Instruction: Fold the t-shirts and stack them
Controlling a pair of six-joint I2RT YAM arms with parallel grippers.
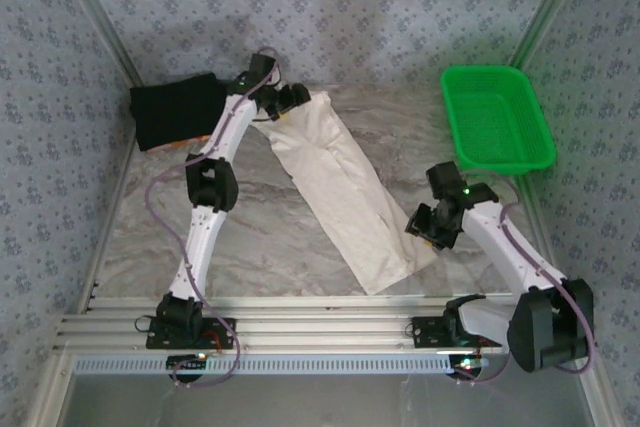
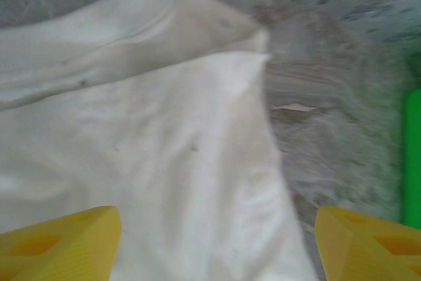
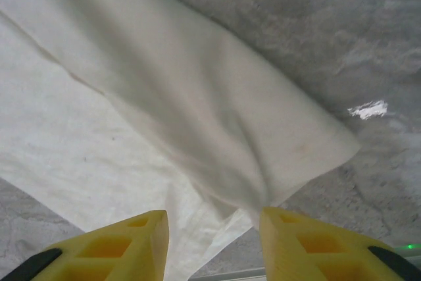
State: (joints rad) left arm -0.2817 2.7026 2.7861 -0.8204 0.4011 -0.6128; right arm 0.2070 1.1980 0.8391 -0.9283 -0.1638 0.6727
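Near: your right end effector (image 3: 212, 216) has fingers spread and nothing pinched. It sits at near-right end of cream shirt (image 1: 345, 182), cloth corner just ahead of fingertips.

Shirt lies on surface (image 1: 250, 237) as long folded strip, long axis diagonal, near-right to far-left.

Far end: your left end effector (image 2: 218, 218) is spread wide over cloth, gripping nothing.

Likely next: fold end to end; each arm is nearer its own end.

Black shirt (image 1: 175, 115) sits far-left, just beyond left end effector.

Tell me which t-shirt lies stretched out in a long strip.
The cream-white t-shirt, diagonal across the table; the black t-shirt sits bunched at the far left.
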